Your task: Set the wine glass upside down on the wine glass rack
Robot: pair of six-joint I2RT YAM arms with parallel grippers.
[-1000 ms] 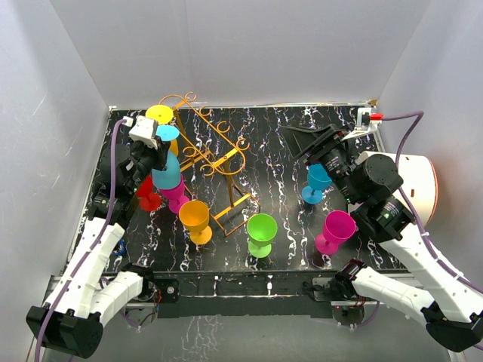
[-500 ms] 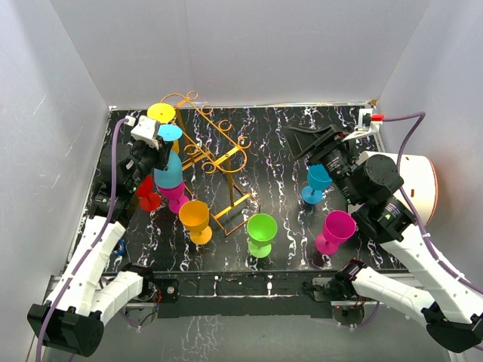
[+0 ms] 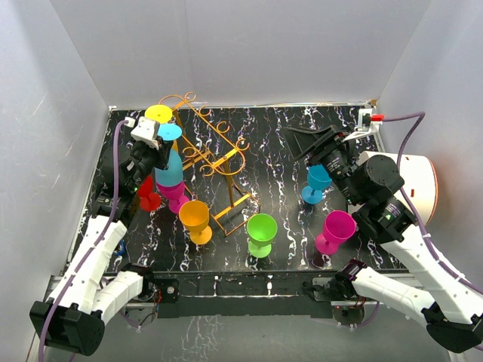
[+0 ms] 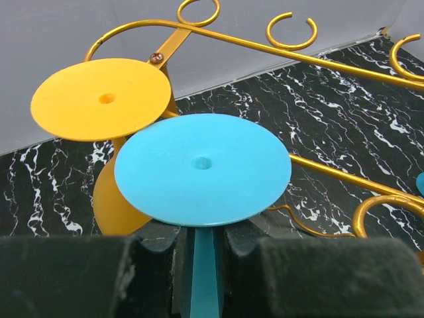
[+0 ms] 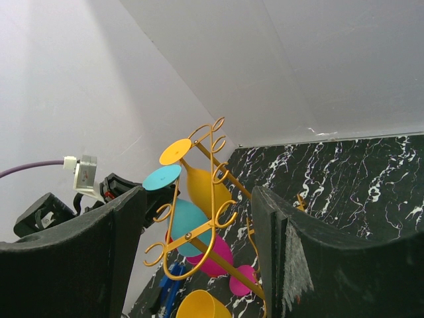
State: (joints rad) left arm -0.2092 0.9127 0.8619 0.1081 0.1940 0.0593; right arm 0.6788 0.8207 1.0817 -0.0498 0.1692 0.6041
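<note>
- The left gripper [image 3: 158, 151] is closed tight on the stem of the cyan wine glass [image 4: 202, 169], with a dark pad on either side of the stem
- The cyan wine glass is held upside down: its flat round foot is on top and its bowl hangs below the fingers
- It sits at the far-left end of the wine glass rack [image 3: 215, 151], up among the scrolled arms – whether the stem or foot touches the wire cannot be told
- A yellow glass [image 4: 99, 99] is upside down on that same end of the rack; in the left wrist view the cyan foot overlaps the edge of the yellow foot and sits nearer the camera
- The right gripper [image 3: 309, 143] is spread wide with nothing between its fingers; it is raised on the right side of the table [image 3: 279, 151], well apart from the rack and pointing towards it
- A blue glass [image 3: 317, 181] stands upright just beside the right arm's wrist
- Near the left arm there is a red glass [image 3: 147, 194], and a magenta glass [image 3: 176, 194] lies partly hidden beneath the cyan bowl
- Along the near side stand an orange glass [image 3: 195, 219], a green glass [image 3: 261, 230] and a second magenta glass [image 3: 334, 230] – all upright, mouths up
- The orange glass stands just beside the rack's rectangular wire base
</note>
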